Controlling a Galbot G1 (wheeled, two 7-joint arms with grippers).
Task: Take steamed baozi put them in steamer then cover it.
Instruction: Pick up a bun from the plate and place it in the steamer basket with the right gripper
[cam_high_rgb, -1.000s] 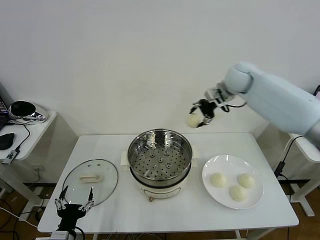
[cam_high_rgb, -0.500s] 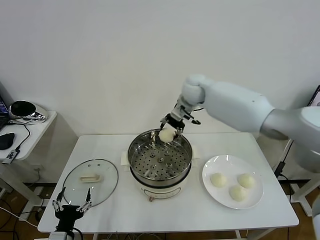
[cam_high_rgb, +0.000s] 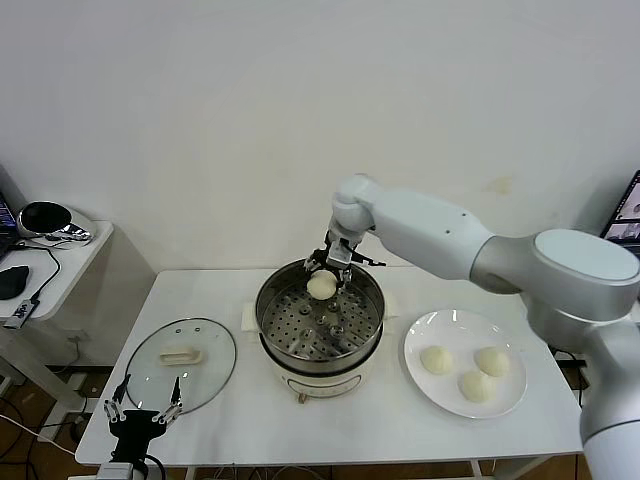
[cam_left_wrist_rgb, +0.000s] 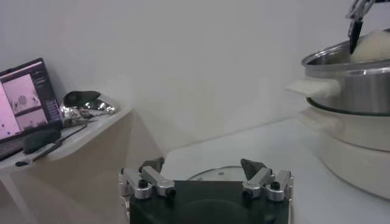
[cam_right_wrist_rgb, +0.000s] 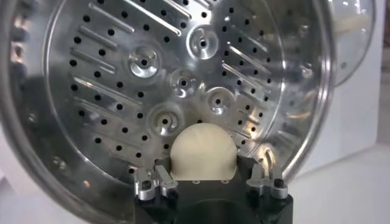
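Note:
The steel steamer (cam_high_rgb: 320, 325) stands mid-table on its white base, its perforated tray (cam_right_wrist_rgb: 177, 85) bare. My right gripper (cam_high_rgb: 324, 283) is shut on one cream-white baozi (cam_high_rgb: 321, 286) and holds it just inside the far rim of the pot, above the tray; the bun (cam_right_wrist_rgb: 202, 152) sits between the fingers. Three more baozi (cam_high_rgb: 476, 372) lie on the white plate (cam_high_rgb: 430, 335) to the right. The glass lid (cam_high_rgb: 181, 363) lies flat on the table to the left. My left gripper (cam_high_rgb: 142, 412) is open and empty at the front left, just before the lid.
A side table (cam_high_rgb: 45, 265) with a laptop, mouse and cables stands to the left, also in the left wrist view (cam_left_wrist_rgb: 67, 131). The steamer's side (cam_left_wrist_rgb: 350, 97) rises at the right edge of the left wrist view.
My right arm has swung left from beside the pot and lowered the baozi over and into the steamer's far side. The left arm has not moved.

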